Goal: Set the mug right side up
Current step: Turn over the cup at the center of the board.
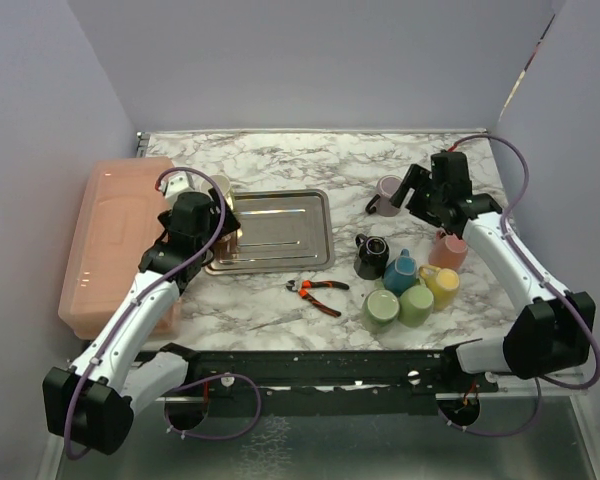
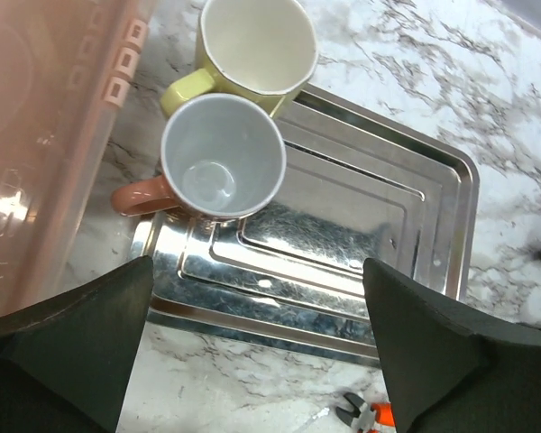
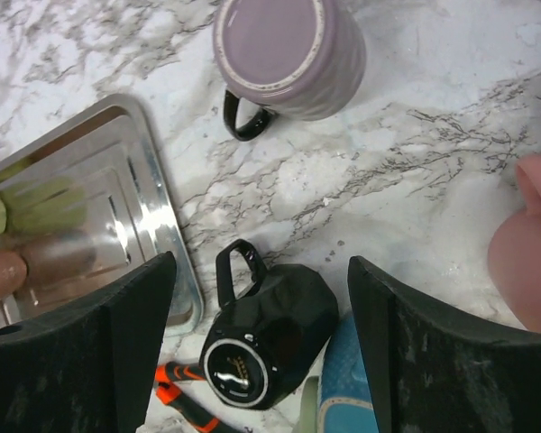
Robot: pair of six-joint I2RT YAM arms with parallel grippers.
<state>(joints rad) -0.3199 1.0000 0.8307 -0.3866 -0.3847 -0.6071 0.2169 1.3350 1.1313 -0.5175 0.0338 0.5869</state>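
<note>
1. Mugs counted: nine, two by the left arm and seven by the right.
2. Left pair: terracotta mug upright, mouth up, white inside, handle toward the pink bin. Pale yellow mug touches it on the far side, also mouth up. Both are at the left end of the one metal tray; can't tell whether they stand on its rim or beside it.
3. Left gripper hangs above the terracotta mug, jaws wide, holding nothing.
4. Right group: purple mug stands bottom up on the marble table, black handle toward the tray.
5. Nearer the arms: black mug, orientation unclear, then blue mug, pink mug, yellow mug and two green mugs, clustered.
6. Right gripper is over the marble between the purple and black mugs, jaws wide, holding nothing.
7. One pair of orange-handled pliers lies just in front of the tray.
</note>
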